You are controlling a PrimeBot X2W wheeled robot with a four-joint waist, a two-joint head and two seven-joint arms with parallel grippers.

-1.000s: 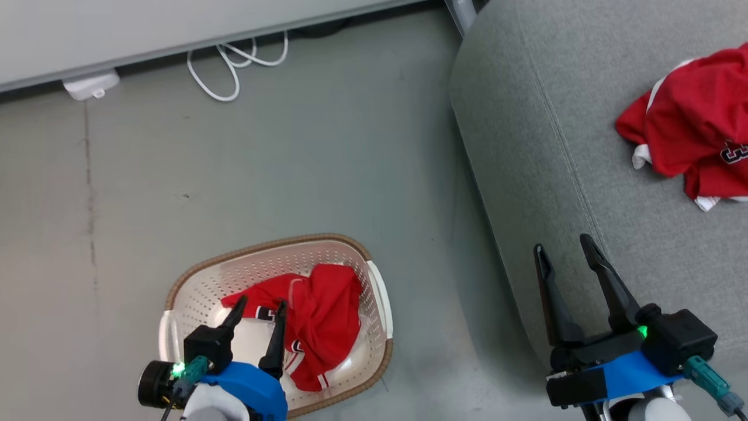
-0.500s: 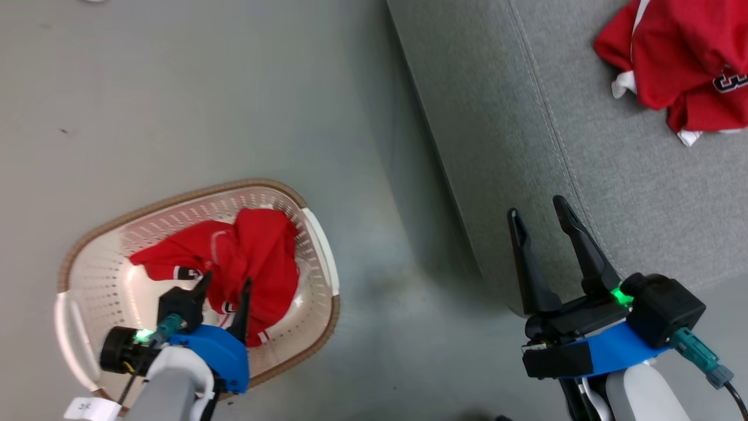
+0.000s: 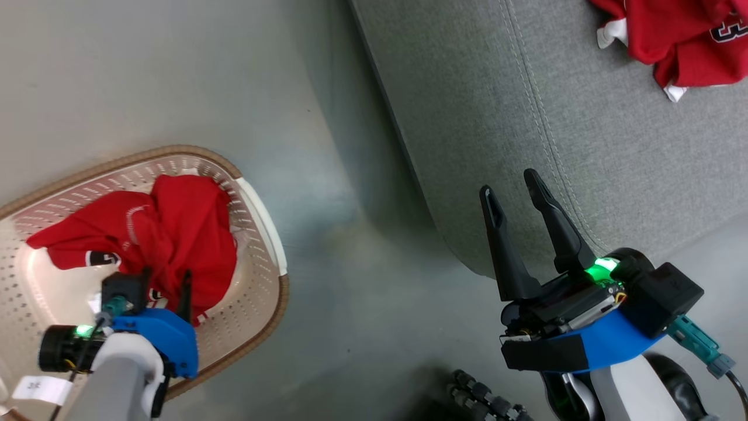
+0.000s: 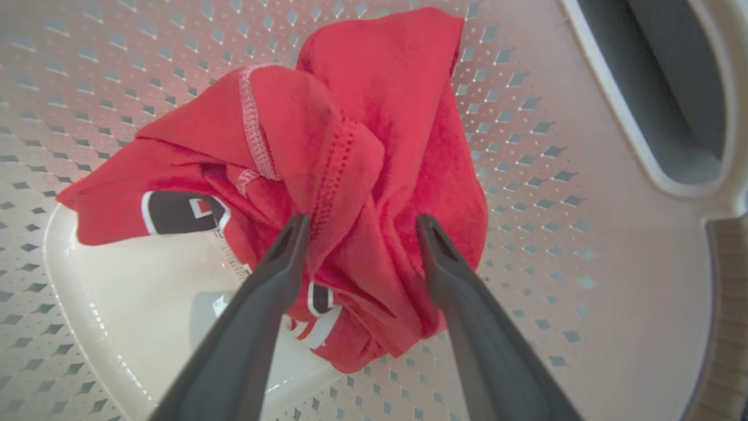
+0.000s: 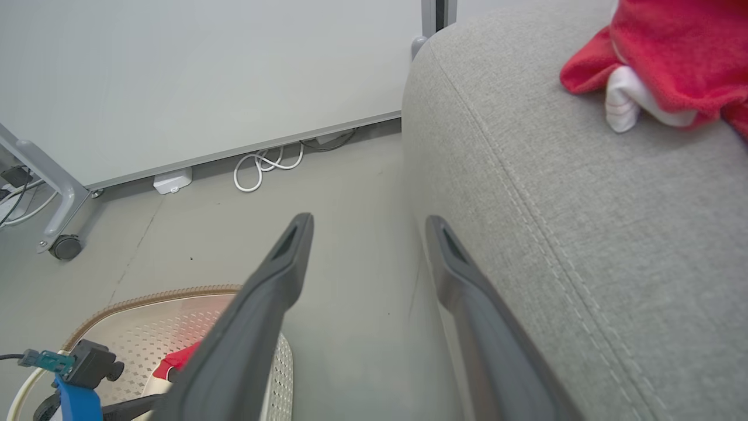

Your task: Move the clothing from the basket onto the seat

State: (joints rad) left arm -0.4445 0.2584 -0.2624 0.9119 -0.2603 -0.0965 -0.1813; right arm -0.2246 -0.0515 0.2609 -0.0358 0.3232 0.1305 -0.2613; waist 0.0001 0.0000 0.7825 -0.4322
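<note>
One piece of the clothing, a crumpled red garment (image 3: 169, 228) with dark numerals, lies in the cream perforated basket (image 3: 175, 151) on the floor. My left gripper (image 3: 166, 275) reaches down into the basket. In the left wrist view it (image 4: 362, 225) stands open, its fingers on either side of a raised fold of the garment (image 4: 350, 146). A second red garment (image 3: 672, 35) rests on the grey seat (image 3: 497, 117). My right gripper (image 3: 509, 184) hangs open and holds nothing beside the seat's rounded front edge (image 5: 584, 234).
Grey floor (image 3: 339, 234) runs between basket and sofa. A white cable coil (image 5: 263, 166) and a white adapter (image 5: 172, 180) lie by a pale panel wall; a wheeled frame leg (image 5: 64, 245) stands at the left. A black ribbed part (image 3: 485, 400) sits below my right arm.
The head view has swung, so basket and sofa sit further left in the picture. My left gripper has gone deeper into the basket, over the garment's fold. Both grippers stay open.
</note>
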